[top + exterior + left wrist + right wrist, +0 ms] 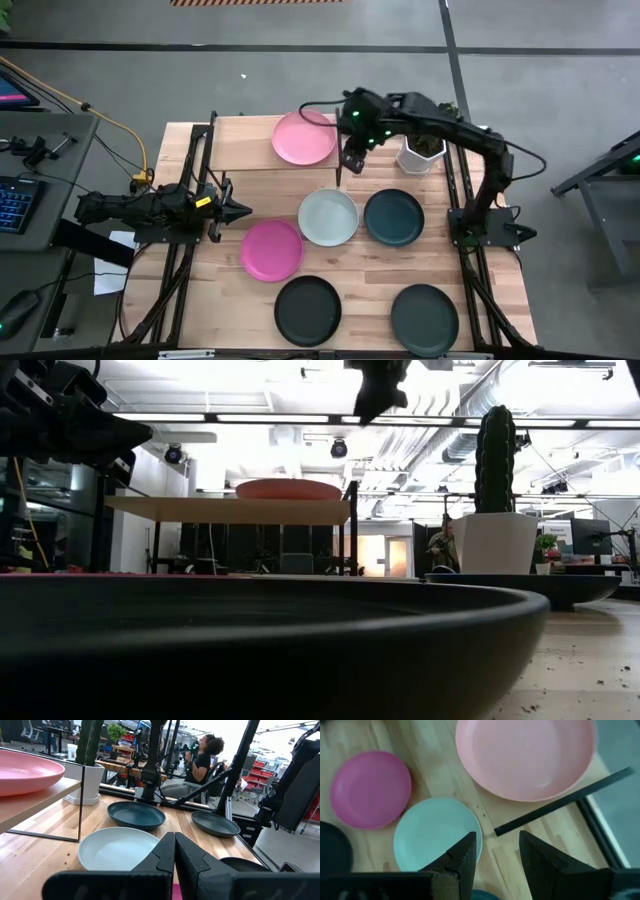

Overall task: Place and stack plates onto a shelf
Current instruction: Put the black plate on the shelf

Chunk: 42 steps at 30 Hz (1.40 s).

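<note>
The light pink plate point(304, 138) lies flat on the shelf point(240, 143), a light-wood board on a black frame at the table's far side; in the low view the light pink plate point(288, 489) sits on the shelf point(225, 510). On the tabletop lie the pale mint plate point(328, 217), teal plate point(394, 217), magenta plate point(271, 250), black plate point(308, 310) and grey-green plate point(424, 318). My right gripper point(345, 168) hovers open above the shelf's right end, right gripper point(497, 837) pointing down. My left gripper point(238, 210) is shut and empty, left of the mint plate point(117, 850).
A white pot with a cactus point(420, 150) stands on the table right of the shelf, close to my right arm. Black frame rails run along both table sides. A person sits in the room beyond the table's right side point(200, 765).
</note>
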### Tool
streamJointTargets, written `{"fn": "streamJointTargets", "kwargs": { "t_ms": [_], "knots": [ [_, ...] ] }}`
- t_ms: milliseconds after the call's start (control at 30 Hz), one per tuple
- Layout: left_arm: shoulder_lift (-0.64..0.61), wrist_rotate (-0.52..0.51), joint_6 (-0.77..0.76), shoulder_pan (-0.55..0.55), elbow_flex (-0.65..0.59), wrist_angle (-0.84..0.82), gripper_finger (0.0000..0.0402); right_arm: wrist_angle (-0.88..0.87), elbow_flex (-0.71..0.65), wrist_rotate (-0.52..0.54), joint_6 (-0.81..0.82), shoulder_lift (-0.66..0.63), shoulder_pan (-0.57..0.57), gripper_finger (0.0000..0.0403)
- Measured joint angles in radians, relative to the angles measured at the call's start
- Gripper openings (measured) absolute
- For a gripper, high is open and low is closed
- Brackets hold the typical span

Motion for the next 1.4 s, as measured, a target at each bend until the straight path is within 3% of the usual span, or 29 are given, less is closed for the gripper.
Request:
{"fn": "streamJointTargets", "kwargs": {
  "t_ms": [200,467,700,933,1167,1300,1400],
  "knots": [
    [0.000,0.000,0.000,0.000,0.000,0.000,0.0000,0.058,-0.064,-0.004,0.004,-0.135,0.000,0.0130],
    [0.000,0.000,0.000,0.000,0.000,0.000,0.0000,0.462,-0.632,-0.042,0.123,-0.516,0.000,0.0130],
    [0.000,0.000,0.000,0.000,0.000,0.000,0.0000,0.814,-0.931,-0.176,0.230,-0.742,0.000,0.0130],
    [0.000,0.000,0.000,0.000,0.000,0.000,0.0000,0.848,-1.019,-0.182,0.221,-0.813,0.000,0.0130],
    [0.000,0.000,0.000,0.000,0.000,0.000,0.0000,0.800,-1.055,-0.287,0.223,-0.884,0.033,0.0130],
    [0.000,0.000,0.000,0.000,0.000,0.000,0.0000,0.752,-1.103,-0.260,0.244,-0.958,0.084,0.0130],
    [0.000,0.000,0.000,0.000,0.000,0.000,0.0000,0.818,-1.168,-0.217,0.306,-1.018,0.128,0.0130]
  ]
}}
